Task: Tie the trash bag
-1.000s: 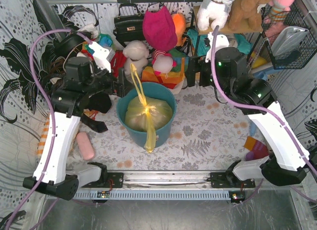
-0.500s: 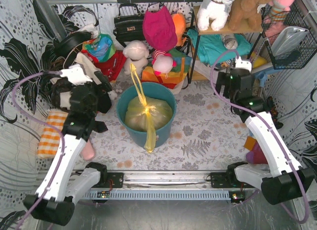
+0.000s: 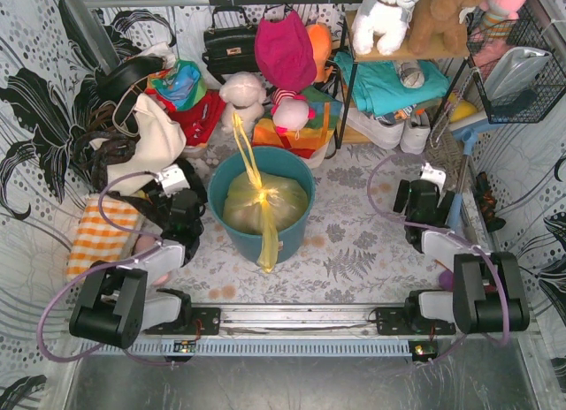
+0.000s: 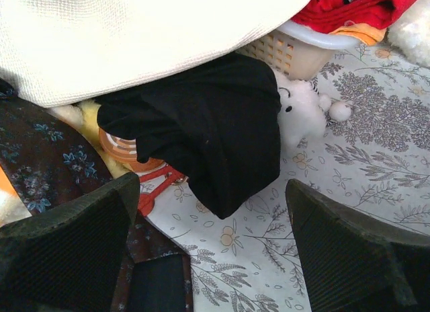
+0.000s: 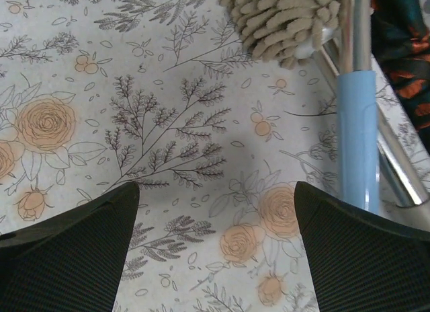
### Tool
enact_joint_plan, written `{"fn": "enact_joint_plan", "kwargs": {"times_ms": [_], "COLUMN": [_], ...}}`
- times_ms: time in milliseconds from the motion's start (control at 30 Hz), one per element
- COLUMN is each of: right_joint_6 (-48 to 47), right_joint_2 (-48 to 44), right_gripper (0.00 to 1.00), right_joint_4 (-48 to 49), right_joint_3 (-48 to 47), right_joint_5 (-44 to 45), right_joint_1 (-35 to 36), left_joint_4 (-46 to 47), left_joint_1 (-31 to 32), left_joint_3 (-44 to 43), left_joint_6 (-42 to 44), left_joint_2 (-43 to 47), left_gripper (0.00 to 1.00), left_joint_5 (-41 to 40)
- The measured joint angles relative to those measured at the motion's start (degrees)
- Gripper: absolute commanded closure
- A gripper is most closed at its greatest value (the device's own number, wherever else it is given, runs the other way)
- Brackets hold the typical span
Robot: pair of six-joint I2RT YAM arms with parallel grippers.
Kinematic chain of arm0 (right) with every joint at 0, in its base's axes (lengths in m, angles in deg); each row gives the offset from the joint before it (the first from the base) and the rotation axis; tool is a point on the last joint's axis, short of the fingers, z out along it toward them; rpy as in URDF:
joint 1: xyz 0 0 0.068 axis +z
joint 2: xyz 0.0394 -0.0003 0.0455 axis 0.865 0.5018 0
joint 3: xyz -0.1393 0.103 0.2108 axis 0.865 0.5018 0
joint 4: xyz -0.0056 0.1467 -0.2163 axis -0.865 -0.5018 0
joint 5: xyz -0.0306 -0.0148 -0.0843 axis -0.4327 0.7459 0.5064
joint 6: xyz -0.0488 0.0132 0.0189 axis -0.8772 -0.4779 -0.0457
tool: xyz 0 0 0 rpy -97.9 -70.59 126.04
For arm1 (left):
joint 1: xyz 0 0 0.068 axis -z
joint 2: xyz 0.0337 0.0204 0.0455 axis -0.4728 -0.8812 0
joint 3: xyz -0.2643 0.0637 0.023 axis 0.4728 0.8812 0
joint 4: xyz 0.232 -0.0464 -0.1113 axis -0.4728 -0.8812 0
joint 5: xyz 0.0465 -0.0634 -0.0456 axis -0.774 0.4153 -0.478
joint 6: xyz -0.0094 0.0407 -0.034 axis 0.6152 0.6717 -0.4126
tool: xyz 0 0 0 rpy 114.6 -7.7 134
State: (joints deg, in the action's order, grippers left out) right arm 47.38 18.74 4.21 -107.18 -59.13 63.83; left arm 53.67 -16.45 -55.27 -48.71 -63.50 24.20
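- Yellow-green trash bag (image 3: 265, 205) sits inside the teal bin (image 3: 228, 224), mid table. Bin walls keep it upright, so nobody needs to hold it.
- Neck looks cinched into a knot (image 3: 263, 194) on top. One tail (image 3: 243, 145) runs up toward the back rim, the other flops over the front rim and down the outside. Prob just hanging loose, nothing's gripping them.
- Left gripper (image 4: 211, 224): jaws wide apart, nothing btwn them, low over the tablecloth (image 4: 376, 124), facing a black cloth (image 4: 208, 137) and the cream tote (image 4: 134, 36). Well apart from the bin.
- Right gripper (image 5: 215, 238): same deal, spread wide and empty, low over the same tablecloth, near a mop head (image 5: 289, 23) and a blue pole (image 5: 356, 137).
- My guess: both arms sit tucked down at the sides bc the tying looks done, or close to it.
- Can't tell from above how tight the knot is. Lower part of the bag is hidden by the bin wall, the contents are too blurry to ID, and neither wrist cam catches the bag at all.
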Motion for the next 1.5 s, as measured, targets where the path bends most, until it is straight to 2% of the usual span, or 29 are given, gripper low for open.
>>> {"fn": "enact_joint_plan", "kwargs": {"times_ms": [133,267,633,767,1000,1100,1400,1500], "right_joint_6": [-2.19,-3.54,-8.11,-8.68,-9.35,-9.53,-9.55,-9.55], "right_joint_2": [4.63,10.86,15.23,16.59,16.59,16.59,16.61,16.61], "right_gripper": [0.03,0.03,0.03,0.03,0.03,0.03,0.03,0.03], "right_joint_4": [16.28,29.03,50.29,52.35,54.93,55.32,55.74,55.74], "right_joint_3": [5.49,7.91,14.64,15.47,15.45,15.45,15.45,15.45], "right_joint_5": [-0.68,-1.60,-12.28,-13.33,-13.55,-13.57,-13.57,-13.55], "right_joint_1": [-0.24,-0.83,-0.92,-0.92,-0.92,-0.92,-0.92,-0.92], "left_joint_4": [10.78,18.64,21.29,20.46,18.82,18.05,16.96,19.93], "left_joint_1": [-0.31,-0.79,-3.52,-4.39,-4.39,-4.52,-4.83,-4.85], "left_joint_3": [4.11,4.26,-0.66,-0.31,3.93,4.00,2.82,4.11], "left_joint_6": [2.89,4.76,6.10,5.92,5.88,5.27,3.52,3.82], "left_joint_2": [-2.56,-3.78,-8.61,-7.48,-0.37,-0.85,-4.22,-5.99], "left_gripper": [0.02,0.03,0.02,0.02,0.02,0.02,0.02,0.02], "left_joint_5": [0.28,3.23,14.16,15.96,14.71,14.56,20.79,23.30]}}
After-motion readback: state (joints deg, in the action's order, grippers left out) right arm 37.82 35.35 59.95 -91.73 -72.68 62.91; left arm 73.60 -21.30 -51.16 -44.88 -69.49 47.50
